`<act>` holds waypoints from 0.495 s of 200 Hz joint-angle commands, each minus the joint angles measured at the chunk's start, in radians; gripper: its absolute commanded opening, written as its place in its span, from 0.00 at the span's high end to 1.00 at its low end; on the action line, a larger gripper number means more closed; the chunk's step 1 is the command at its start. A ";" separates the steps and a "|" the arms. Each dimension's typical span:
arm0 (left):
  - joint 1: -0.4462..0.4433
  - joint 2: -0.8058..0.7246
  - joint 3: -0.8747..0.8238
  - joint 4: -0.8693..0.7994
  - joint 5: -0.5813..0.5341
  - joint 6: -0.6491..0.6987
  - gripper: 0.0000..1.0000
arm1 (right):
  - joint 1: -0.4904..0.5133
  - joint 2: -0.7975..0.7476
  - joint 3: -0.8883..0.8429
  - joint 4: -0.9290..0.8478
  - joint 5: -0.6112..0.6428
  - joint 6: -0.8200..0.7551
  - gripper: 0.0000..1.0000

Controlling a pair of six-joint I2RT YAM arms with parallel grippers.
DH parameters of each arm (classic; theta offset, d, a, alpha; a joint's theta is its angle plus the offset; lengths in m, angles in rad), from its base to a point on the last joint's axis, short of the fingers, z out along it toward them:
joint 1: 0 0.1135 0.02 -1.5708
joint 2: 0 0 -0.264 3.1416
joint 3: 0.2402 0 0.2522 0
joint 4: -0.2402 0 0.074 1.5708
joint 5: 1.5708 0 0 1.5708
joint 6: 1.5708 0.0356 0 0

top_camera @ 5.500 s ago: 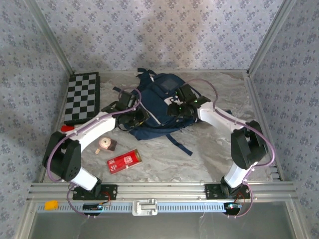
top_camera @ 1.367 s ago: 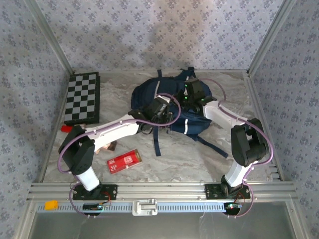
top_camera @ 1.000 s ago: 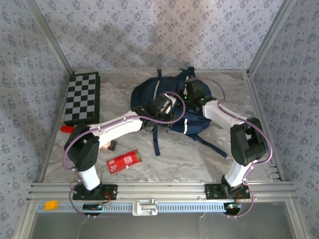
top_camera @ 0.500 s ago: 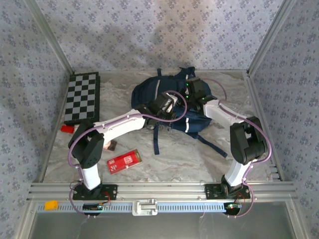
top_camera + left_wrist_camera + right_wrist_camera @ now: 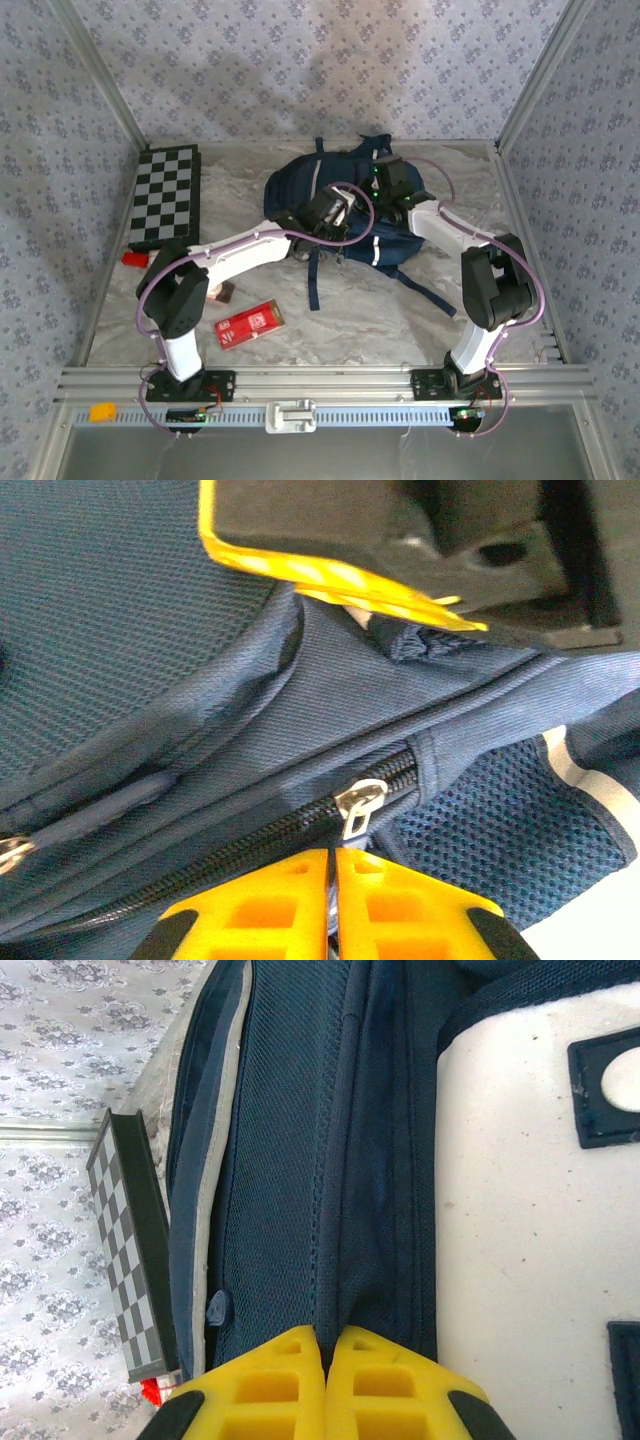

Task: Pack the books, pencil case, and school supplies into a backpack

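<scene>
The navy backpack (image 5: 300, 190) lies at the back centre of the table. My left gripper (image 5: 333, 213) rests on its middle. In the left wrist view the left gripper (image 5: 333, 856) is shut on the pull tab of the silver zipper slider (image 5: 361, 802). My right gripper (image 5: 388, 186) sits on the backpack's right side. In the right wrist view the right gripper (image 5: 325, 1338) is shut on a fold of navy backpack fabric (image 5: 300, 1160). The red pencil case (image 5: 250, 323) lies flat near the front left. The books are out of view.
A chequered board (image 5: 166, 195) lies at the back left, with a tiny red block (image 5: 132, 258) in front of it. A small brown item (image 5: 224, 293) sits by the left arm. Dark straps (image 5: 313, 285) trail from the backpack toward the front.
The backpack has been turned and shifted since the earliest frame. Over the last second my left arm barely moved. The right gripper stayed shut.
</scene>
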State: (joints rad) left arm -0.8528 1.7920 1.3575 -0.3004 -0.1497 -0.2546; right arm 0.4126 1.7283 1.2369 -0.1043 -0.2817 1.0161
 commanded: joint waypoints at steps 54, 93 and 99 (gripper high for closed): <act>0.024 0.029 -0.017 -0.026 0.057 -0.037 0.71 | 0.016 -0.024 0.074 0.057 -0.041 -0.028 1.00; 0.024 0.064 -0.012 -0.017 0.032 -0.048 0.63 | 0.017 -0.028 0.077 0.052 -0.040 -0.027 1.00; 0.024 0.064 -0.016 -0.008 0.046 -0.048 0.63 | 0.017 -0.028 0.079 0.052 -0.040 -0.028 1.00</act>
State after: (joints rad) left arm -0.8375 1.8011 1.3476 -0.2768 -0.1192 -0.2913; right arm 0.4110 1.7283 1.2407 -0.1268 -0.2733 1.0023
